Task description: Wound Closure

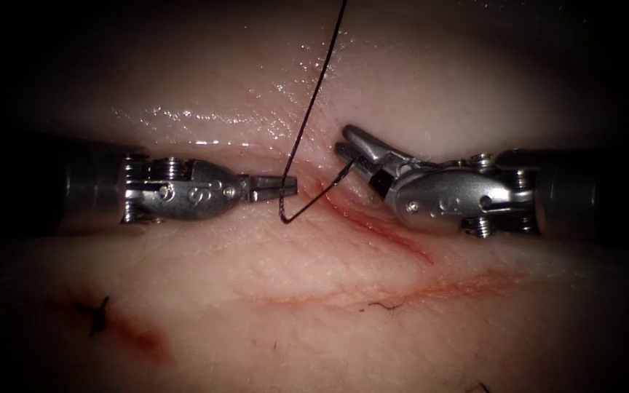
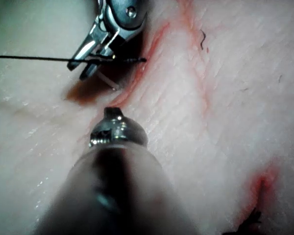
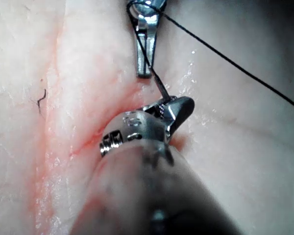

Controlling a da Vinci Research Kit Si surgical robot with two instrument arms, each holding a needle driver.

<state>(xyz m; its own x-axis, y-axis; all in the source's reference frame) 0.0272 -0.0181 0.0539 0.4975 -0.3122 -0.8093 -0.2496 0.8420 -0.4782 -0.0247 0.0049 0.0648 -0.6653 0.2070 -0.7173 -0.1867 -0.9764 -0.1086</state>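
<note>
The tissue [image 1: 314, 276] carries a red cut [image 1: 380, 225] running down to the right. My left tool [image 1: 277, 188] lies level on the cut's left, jaws shut and crossed by the black thread [image 1: 314, 94], which comes down from the top edge. Below those jaws the thread bends back. It slants up to my right tool [image 1: 349, 154], whose jaws grip it at the head of the cut. The thread looks free of the tissue. In the right wrist view the thread [image 3: 157, 81] enters the right tool [image 3: 174, 107] beside the left tool [image 3: 144, 44].
An older stitch [image 1: 98, 314] with red fluid [image 1: 143, 338] sits at the lower left. A cut thread end [image 1: 386, 306] lies on a faint pink line [image 1: 438, 287] below the cut. Wet glints mark the fold [image 1: 205, 116] behind the tools.
</note>
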